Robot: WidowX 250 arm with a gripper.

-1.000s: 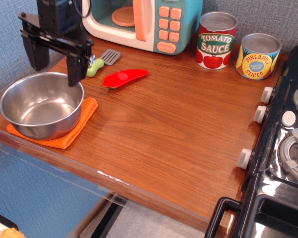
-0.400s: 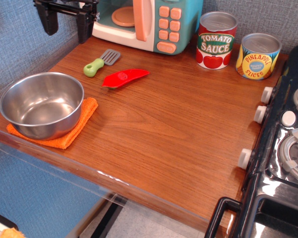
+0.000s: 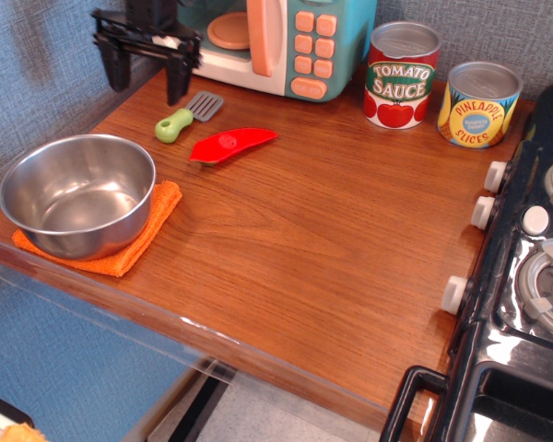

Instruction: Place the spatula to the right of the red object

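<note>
The spatula lies flat on the wooden tabletop, apart from all other things, green handle toward 7 o'clock and grey slotted blade toward 1 o'clock. Nearer to the camera, at about 7 o'clock from it, a steel bowl sits on an orange cloth. The red object lies just beside the spatula, at its 4 o'clock. Farther back, at 11 o'clock, the fingers hang spread apart and hold nothing, before the toy microwave
</note>
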